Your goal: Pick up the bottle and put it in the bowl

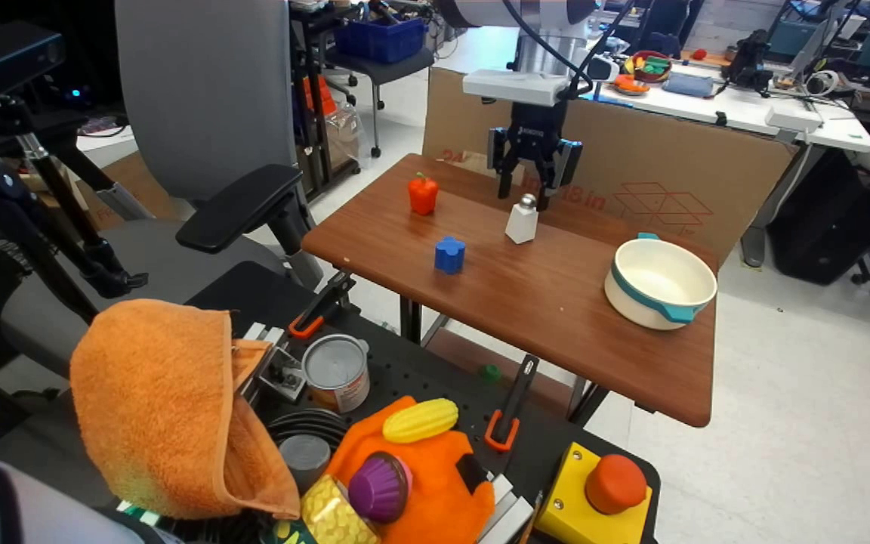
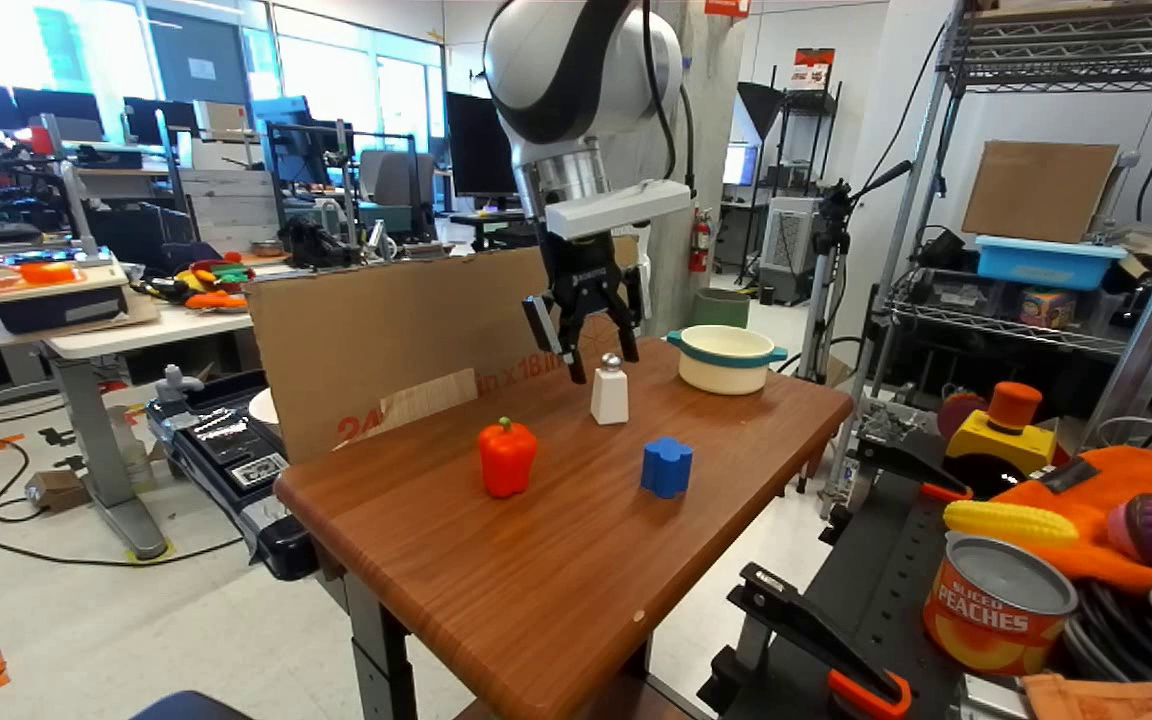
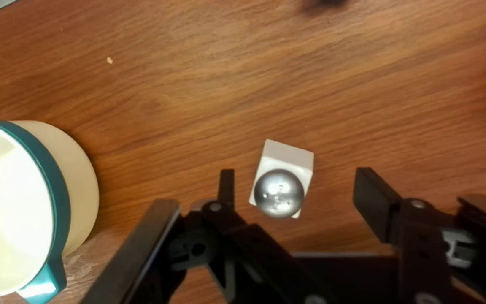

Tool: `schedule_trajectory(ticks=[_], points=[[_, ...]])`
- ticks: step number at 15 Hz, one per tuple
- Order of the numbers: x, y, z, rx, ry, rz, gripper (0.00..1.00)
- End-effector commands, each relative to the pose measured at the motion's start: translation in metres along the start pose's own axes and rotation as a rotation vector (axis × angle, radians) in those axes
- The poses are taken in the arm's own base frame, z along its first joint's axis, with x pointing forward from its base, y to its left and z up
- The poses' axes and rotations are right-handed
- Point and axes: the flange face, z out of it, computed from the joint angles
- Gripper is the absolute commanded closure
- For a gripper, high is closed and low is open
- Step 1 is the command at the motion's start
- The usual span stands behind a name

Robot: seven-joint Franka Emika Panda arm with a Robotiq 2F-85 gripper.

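The bottle (image 1: 522, 221) is a small white tapered shaker with a rounded silver top. It stands upright on the wooden table, also in an exterior view (image 2: 610, 396). In the wrist view the bottle (image 3: 287, 158) is seen from above, between the spread fingers. My gripper (image 1: 524, 194) is open and empty, pointing down, with its fingertips around the height of the bottle's top; it also shows in an exterior view (image 2: 604, 362) and the wrist view (image 3: 297, 185). The bowl (image 1: 665, 273), cream with teal rim and handles, stands at one table end (image 2: 726, 372); part shows at left in the wrist view (image 3: 78, 185).
A red toy pepper (image 1: 423, 195) and a blue flower-shaped block (image 1: 449, 255) stand on the table (image 1: 556, 310), also in an exterior view (image 2: 507, 460) (image 2: 666, 468). A cardboard sheet (image 1: 677, 174) stands along the edge behind the gripper. A cluttered black cart (image 1: 435, 378) adjoins the opposite side.
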Motion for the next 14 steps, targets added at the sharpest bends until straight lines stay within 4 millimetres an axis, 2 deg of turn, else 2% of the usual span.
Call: schedule_trajectory(ticks=[1, 3, 5, 9, 12, 14], points=[[0.013, -0.005, 0.010, -0.059, -0.001, 0.027, 0.58], [0.015, -0.006, 0.009, -0.060, -0.003, 0.039, 0.73], [0.016, -0.005, -0.001, -0.039, 0.005, 0.053, 0.88], [0.012, 0.020, -0.050, 0.016, 0.039, 0.049, 0.91], [0.001, 0.059, -0.088, 0.047, 0.081, -0.008, 0.91], [-0.005, 0.090, -0.103, 0.052, 0.102, -0.039, 0.91]])
